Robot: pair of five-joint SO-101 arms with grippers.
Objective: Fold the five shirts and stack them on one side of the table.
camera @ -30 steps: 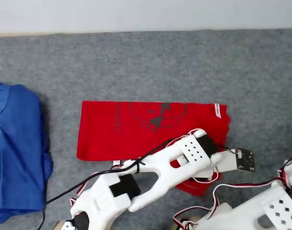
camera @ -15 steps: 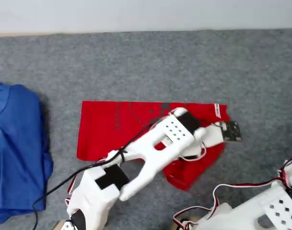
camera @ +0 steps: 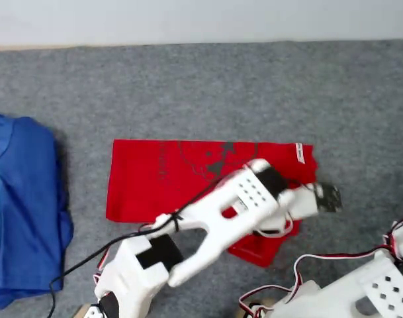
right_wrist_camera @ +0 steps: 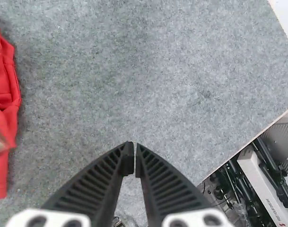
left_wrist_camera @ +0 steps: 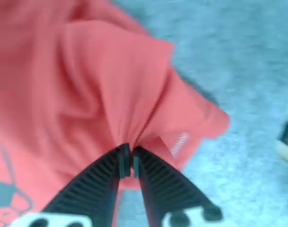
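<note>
- The red cotton shirt with a dark printed emblem [camera: 168,175] lies flat mid-table, its near right corner bunched and lifted.
- The left gripper [left_wrist_camera: 127,161] has its jaws clamped on a pinch of that red fabric.
- The right gripper [right_wrist_camera: 134,158] hangs over bare mat beside the shirt, jaws together.
- The grey felt table mat [camera: 254,86] lies beneath.
- A stack of folded blue shirts [camera: 26,205] sits at the left edge.

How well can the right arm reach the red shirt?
Probably yes: only bare grey mat separates the right arm's shut jaws from the red shirt, which the left arm's jaws pinch.
</note>
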